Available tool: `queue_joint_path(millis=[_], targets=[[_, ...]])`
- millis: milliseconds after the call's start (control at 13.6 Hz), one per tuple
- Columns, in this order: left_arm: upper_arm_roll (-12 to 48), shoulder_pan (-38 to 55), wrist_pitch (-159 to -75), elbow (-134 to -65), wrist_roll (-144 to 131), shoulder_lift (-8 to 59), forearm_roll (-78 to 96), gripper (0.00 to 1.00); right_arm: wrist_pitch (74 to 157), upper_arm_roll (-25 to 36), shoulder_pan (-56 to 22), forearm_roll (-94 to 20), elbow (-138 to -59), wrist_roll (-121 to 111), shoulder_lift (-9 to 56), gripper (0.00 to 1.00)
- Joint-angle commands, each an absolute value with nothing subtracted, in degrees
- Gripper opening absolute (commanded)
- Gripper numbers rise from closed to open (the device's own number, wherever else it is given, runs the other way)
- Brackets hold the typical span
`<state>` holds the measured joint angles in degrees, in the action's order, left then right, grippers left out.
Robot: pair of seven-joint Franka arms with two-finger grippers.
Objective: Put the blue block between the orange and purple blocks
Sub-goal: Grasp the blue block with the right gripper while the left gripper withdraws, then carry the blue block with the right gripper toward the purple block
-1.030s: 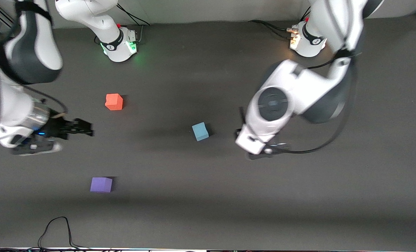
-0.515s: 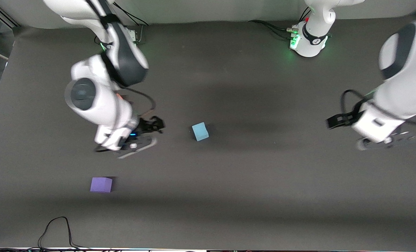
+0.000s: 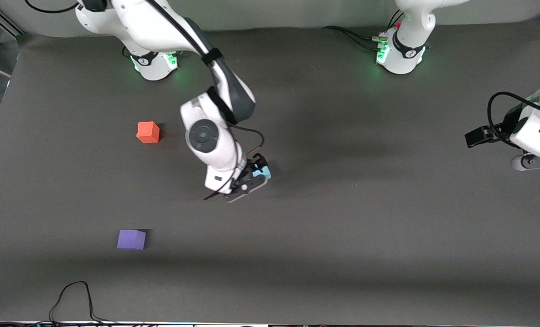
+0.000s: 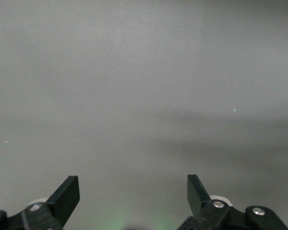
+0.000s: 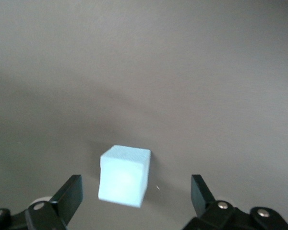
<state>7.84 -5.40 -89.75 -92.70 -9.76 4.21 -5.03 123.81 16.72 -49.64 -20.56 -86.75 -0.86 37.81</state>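
Note:
The blue block (image 3: 265,171) lies mid-table, mostly hidden under my right gripper (image 3: 254,169), which hangs open over it. In the right wrist view the block (image 5: 124,175) sits on the mat between the spread fingers (image 5: 69,194), nearer one of them, untouched. The orange block (image 3: 148,132) lies toward the right arm's end, nearer the bases. The purple block (image 3: 131,239) lies toward the same end, nearer the front camera. My left gripper (image 3: 475,136) waits open and empty over the left arm's end; in its wrist view (image 4: 133,190) only bare mat shows.
A black cable (image 3: 72,297) loops onto the mat at the front edge, nearer the front camera than the purple block. The two arm bases (image 3: 154,63) stand along the edge farthest from the front camera.
My right arm has swung from its end of the table to over the blue block. My left arm has drawn back from beside the block to its own end. The blocks have not moved.

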Motion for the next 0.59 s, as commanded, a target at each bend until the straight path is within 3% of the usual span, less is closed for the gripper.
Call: queue_joint_path(millis=[0, 74, 515], targets=[[-9.1, 10.0, -91.4, -96.1, -6.5, 1.3, -5.4, 1.0, 125.9, 17.8, -52.2, -22.1, -84.7, -1.1, 42.4, 1.0], [-12.4, 13.1, -91.1, -96.1, -6.5, 1.3, -5.4, 1.0, 127.0, 17.8, -52.5, -22.2, -84.7, -1.1, 43.3, 1.0], [-12.5, 13.4, -88.9, -95.9, -6.8, 1.4, -4.8, 1.0, 127.4, 17.6, -53.4, -22.1, -85.1, -1.1, 47.5, 1.0]])
